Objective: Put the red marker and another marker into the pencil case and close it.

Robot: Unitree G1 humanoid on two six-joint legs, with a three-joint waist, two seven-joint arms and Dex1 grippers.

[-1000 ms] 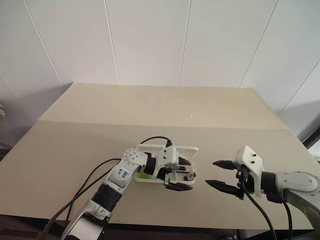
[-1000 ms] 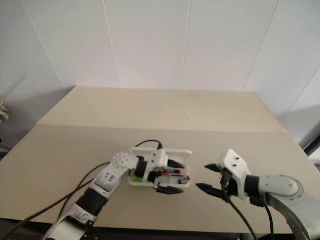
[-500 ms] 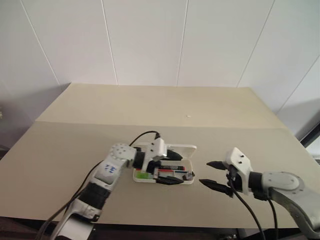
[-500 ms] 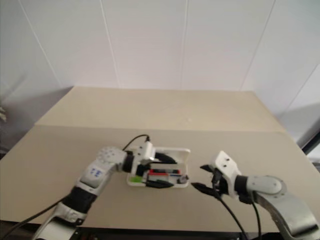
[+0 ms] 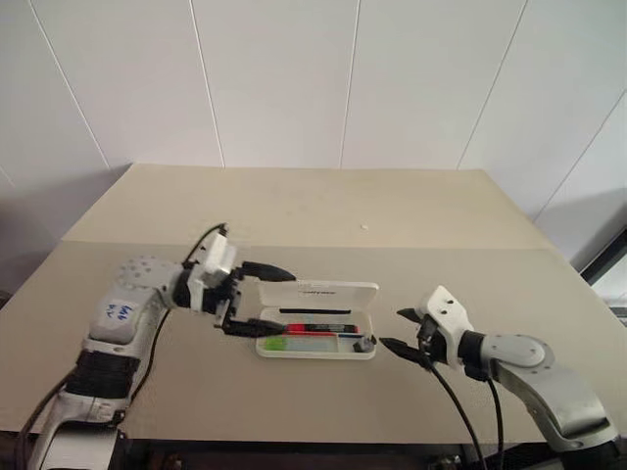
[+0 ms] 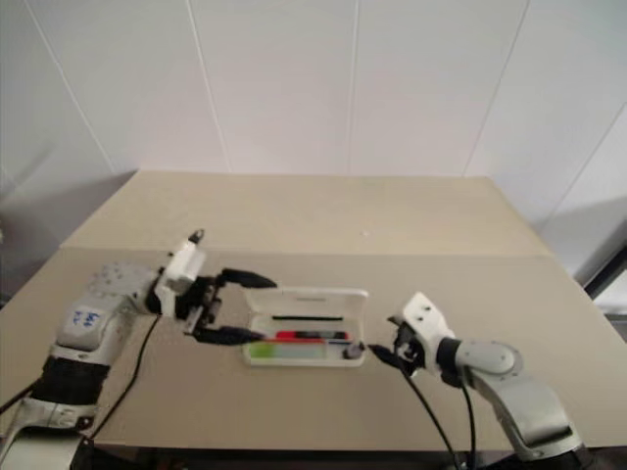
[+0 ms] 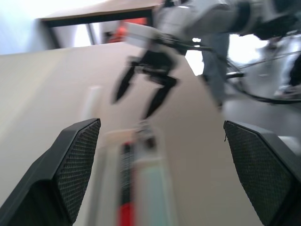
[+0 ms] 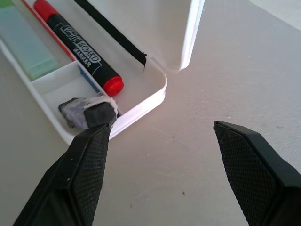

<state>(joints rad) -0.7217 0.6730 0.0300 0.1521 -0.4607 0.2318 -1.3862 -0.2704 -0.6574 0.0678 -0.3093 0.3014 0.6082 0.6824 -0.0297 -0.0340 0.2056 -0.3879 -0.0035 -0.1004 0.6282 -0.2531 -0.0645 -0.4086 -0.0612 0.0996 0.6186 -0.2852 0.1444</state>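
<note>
Our left gripper [image 5: 257, 299], jaws wide and empty, has drawn back off the pencil case [image 5: 315, 333]. The right gripper [image 5: 400, 331], also open and empty, has closed in on its end. Red-capped marker [image 8: 80, 46] and flat green item [image 5: 294, 343] lie inside; only closing remains.

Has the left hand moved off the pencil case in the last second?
Yes. The left hand was over the pencil case; it has now drawn back past the case's left end, open and empty.

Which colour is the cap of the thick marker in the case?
Red, clearest in the right wrist view.
</note>
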